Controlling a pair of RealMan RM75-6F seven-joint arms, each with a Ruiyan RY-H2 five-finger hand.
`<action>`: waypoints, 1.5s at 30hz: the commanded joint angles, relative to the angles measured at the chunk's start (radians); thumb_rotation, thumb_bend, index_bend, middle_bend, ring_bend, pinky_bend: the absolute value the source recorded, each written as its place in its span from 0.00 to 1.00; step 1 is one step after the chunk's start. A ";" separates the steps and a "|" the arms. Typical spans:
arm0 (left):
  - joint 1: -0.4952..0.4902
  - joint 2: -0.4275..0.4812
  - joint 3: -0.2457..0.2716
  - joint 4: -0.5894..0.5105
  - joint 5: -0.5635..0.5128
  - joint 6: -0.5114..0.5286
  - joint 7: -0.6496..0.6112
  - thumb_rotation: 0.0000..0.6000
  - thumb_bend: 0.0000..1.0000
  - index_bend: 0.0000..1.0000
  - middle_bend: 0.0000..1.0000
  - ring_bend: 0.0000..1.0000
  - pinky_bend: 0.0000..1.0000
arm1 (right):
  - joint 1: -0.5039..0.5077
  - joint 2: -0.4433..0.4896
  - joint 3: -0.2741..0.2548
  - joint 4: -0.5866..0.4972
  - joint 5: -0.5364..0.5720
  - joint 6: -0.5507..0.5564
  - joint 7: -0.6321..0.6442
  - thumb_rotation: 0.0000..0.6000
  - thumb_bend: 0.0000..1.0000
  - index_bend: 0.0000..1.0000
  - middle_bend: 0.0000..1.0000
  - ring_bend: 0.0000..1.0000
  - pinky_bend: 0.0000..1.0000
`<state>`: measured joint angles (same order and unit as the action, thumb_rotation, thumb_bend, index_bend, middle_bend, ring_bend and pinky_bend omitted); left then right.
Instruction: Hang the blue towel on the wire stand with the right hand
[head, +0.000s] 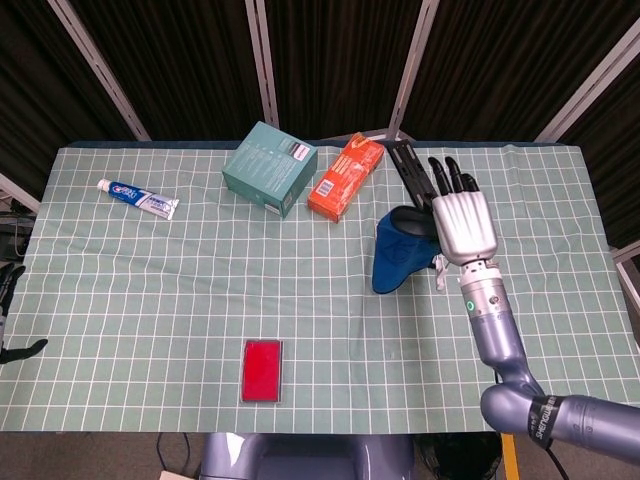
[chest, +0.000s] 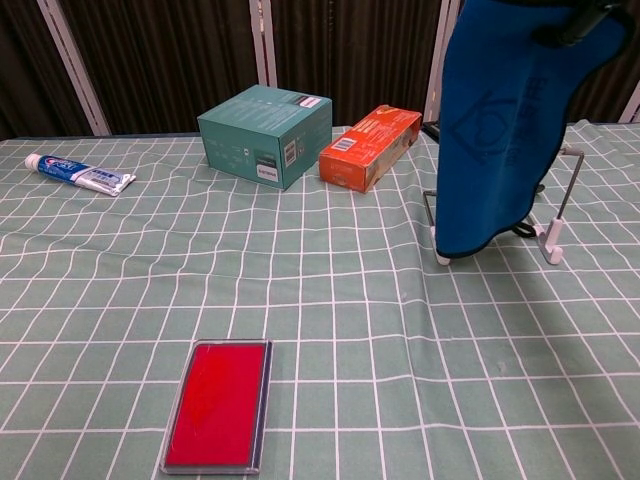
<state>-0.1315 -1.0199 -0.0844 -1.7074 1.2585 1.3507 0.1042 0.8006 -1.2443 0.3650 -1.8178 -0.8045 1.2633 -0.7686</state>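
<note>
My right hand (head: 463, 226) is raised over the far right of the table (head: 150, 300), holding the towel (chest: 500, 130) up by its top edge; the fingers point away from me, the grip itself hidden under the palm. The towel hangs down in front of the stand (chest: 556, 215), its lower edge close to the stand's left foot. Whether it touches the wire, I cannot tell. My left hand (head: 8, 320) shows only as fingertips at the left edge, its state unclear.
</note>
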 joint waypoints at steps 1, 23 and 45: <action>-0.002 -0.002 -0.003 0.005 -0.009 -0.006 0.001 1.00 0.00 0.00 0.00 0.00 0.00 | 0.042 -0.028 0.030 0.046 0.061 0.000 -0.037 1.00 0.47 0.75 0.05 0.00 0.22; -0.015 -0.017 -0.013 0.027 -0.064 -0.039 0.023 1.00 0.00 0.00 0.00 0.00 0.00 | 0.155 -0.041 0.022 0.297 0.328 -0.193 -0.090 1.00 0.47 0.74 0.05 0.00 0.22; -0.026 -0.031 -0.013 0.042 -0.080 -0.056 0.042 1.00 0.00 0.00 0.00 0.00 0.00 | 0.211 -0.082 -0.075 0.390 0.364 -0.231 -0.146 1.00 0.47 0.75 0.05 0.00 0.22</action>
<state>-0.1567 -1.0504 -0.0970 -1.6652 1.1784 1.2950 0.1466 1.0060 -1.3193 0.2968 -1.4387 -0.4485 1.0412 -0.9077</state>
